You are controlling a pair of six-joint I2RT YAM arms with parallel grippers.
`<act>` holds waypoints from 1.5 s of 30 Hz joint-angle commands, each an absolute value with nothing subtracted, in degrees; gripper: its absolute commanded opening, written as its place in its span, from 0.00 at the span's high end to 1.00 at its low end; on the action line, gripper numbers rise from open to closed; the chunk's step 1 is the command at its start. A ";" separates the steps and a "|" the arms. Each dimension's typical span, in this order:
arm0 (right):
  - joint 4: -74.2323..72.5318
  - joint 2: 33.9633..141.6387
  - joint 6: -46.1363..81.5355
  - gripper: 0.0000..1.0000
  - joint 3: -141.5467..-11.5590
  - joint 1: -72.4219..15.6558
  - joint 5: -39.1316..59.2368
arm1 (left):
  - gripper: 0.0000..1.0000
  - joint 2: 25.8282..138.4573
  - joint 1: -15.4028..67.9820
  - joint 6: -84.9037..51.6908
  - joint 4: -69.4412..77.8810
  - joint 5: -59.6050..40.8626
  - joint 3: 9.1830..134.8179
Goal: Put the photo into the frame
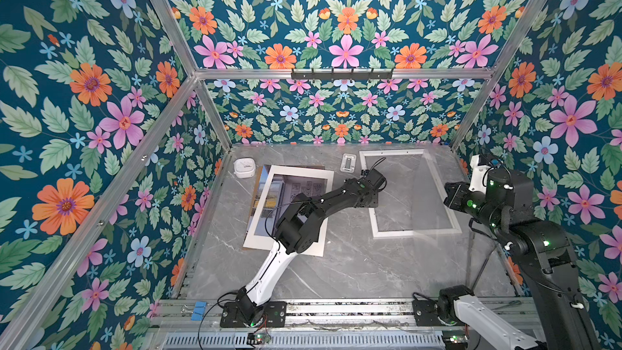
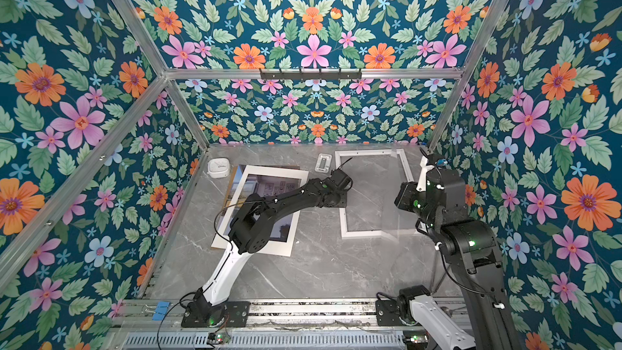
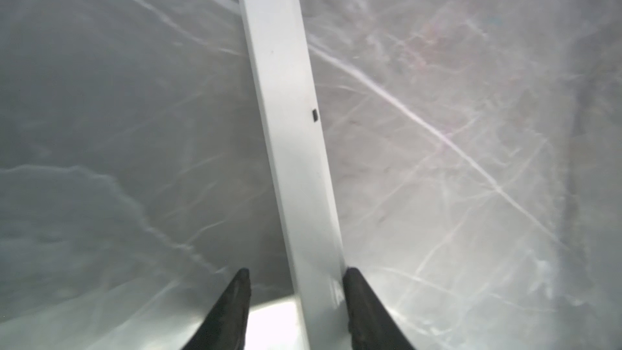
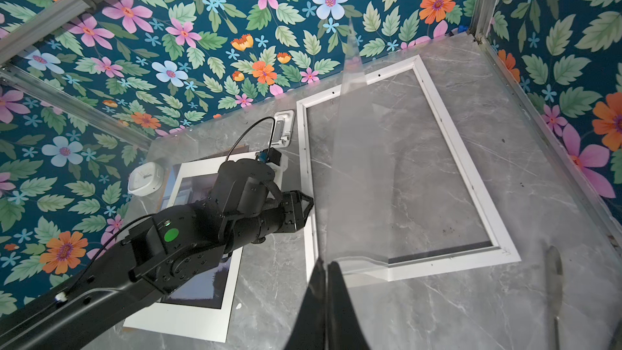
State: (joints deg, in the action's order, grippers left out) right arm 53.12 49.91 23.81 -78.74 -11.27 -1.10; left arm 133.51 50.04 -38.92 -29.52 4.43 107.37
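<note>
My left tool is spread astride one rail of the frame, with one finger touching it and the other apart. An uneven squeeze could skid the smooth white moulding across the slick marbled counter. My right tool is pressed together on the edge of a clear pane tilted up over the frame. Thin, stiff and glossy, it could slip or crack. The photo, a flat glossy print, lies to the left of my left tool under a white mat.
</note>
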 commanded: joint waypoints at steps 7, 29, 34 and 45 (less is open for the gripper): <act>48.49 50.67 23.99 1.00 -77.35 -11.26 3.77 | 0.73 128.21 47.63 -37.53 -32.96 6.59 99.59; 42.70 55.02 27.24 1.00 -79.53 -11.26 17.31 | 0.48 114.94 44.65 -38.40 -29.44 3.39 86.10; 37.72 56.90 31.73 1.00 -79.97 -11.30 22.48 | 0.36 110.73 43.78 -38.67 -28.32 -0.06 86.28; 24.12 61.92 42.36 1.00 -78.78 -12.39 26.49 | 0.31 98.89 36.12 -39.81 -20.68 -6.88 75.45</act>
State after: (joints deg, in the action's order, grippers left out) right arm 28.97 61.10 39.64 -78.37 -12.08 25.74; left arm 99.92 37.01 -38.89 -23.99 -4.34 77.21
